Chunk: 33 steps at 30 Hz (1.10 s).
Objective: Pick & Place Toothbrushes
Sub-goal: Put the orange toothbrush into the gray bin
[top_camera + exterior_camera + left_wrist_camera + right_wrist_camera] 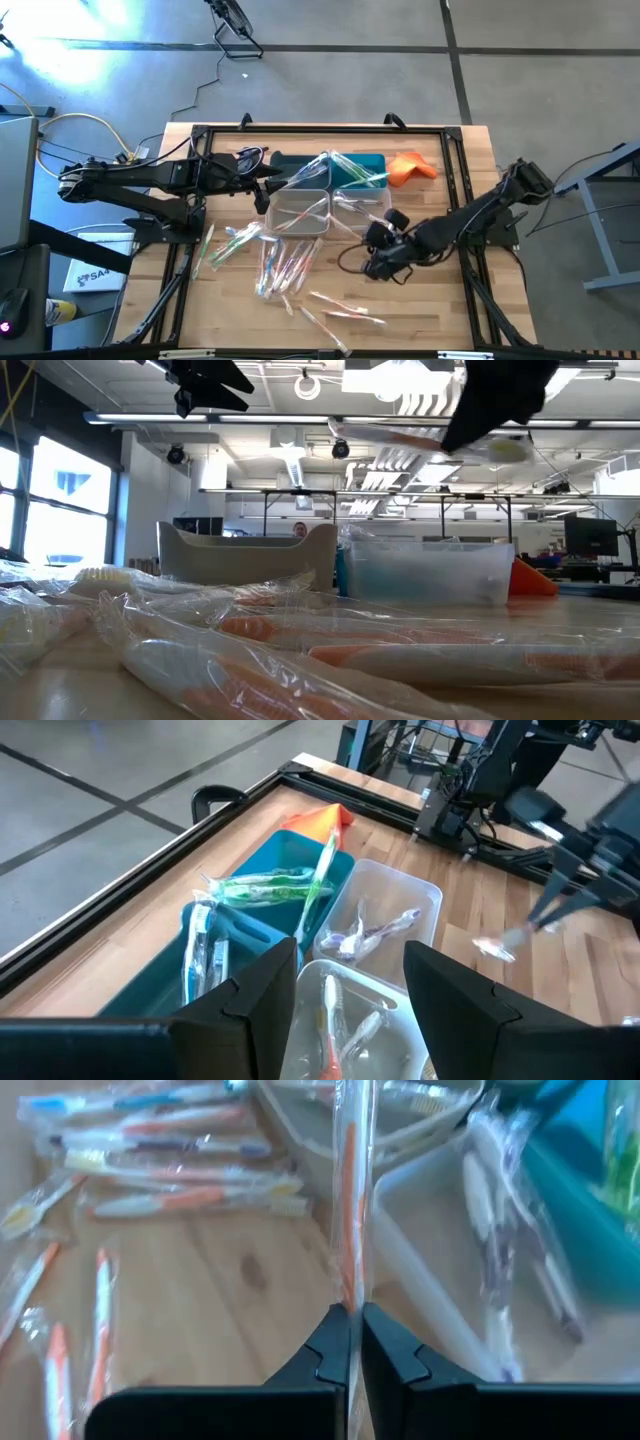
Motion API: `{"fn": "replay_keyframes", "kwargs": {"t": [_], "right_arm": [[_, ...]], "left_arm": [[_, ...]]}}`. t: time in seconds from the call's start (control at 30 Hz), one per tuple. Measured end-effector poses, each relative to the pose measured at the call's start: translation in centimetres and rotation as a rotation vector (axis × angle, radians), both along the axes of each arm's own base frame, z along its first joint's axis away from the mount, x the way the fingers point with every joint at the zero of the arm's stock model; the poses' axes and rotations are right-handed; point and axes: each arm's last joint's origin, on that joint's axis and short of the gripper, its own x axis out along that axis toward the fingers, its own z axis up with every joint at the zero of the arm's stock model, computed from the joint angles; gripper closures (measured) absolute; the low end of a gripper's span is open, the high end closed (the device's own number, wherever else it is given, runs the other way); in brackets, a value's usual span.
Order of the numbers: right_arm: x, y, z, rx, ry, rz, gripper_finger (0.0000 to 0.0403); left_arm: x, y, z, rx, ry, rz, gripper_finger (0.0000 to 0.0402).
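One wrapped orange-handled toothbrush (347, 1190) is pinched in the clenched right gripper (355, 1342) just beside the clear bins (300, 211), so carry it w/ tip level over the matching bin before letting go, while left gripper (350, 985), released & empty, hovers above the left edge of the bins.

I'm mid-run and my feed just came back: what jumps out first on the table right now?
The right gripper, shut on a wrapped orange-handled toothbrush, holds it beside the clear bins at mid-table. The open left gripper hovers above the left edge of the bins. Loose wrapped toothbrushes litter the wood in front.
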Motion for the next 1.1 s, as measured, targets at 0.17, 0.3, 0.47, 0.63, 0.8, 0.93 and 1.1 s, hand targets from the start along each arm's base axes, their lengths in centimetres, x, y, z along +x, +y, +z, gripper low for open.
{"fn": "replay_keyframes", "kwargs": {"t": [0.17, 0.3, 0.47, 0.63, 0.8, 0.93, 1.1], "right_arm": [[1.2, -1.7, 0.6, -0.034, -0.039, 0.027, 0.0399], [2.3, -2.9, 1.1, -0.066, -0.088, 0.062, 0.0399], [3.6, -4.7, 1.7, -0.111, -0.149, 0.074, 0.0399], [4.3, -7.0, 2.7, -0.173, -0.195, 0.075, 0.0399], [5.1, -9.1, 3.6, -0.198, -0.261, 0.085, 0.0399], [5.8, -10.4, 4.2, -0.183, -0.336, 0.135, 0.0399], [6.2, -11.8, 4.7, -0.199, -0.379, 0.159, 0.0399]], "left_arm": [[0.0, 0.0, 0.0, 0.0, 0.0, 0.0, 0.022], [0.0, 0.0, 0.0, -0.025, -0.01, 0.009, 0.022], [0.0, 0.0, 0.0, -0.05, -0.019, 0.019, 0.022], [0.0, 0.0, 0.0, -0.062, -0.026, 0.023, 0.022], [0.0, 0.0, 0.1, -0.106, -0.05, 0.039, 0.022], [0.1, 0.0, 0.1, -0.119, -0.059, 0.044, 0.022], [0.3, 0.0, 0.8, -0.084, -0.124, 0.023, 0.022]]}}
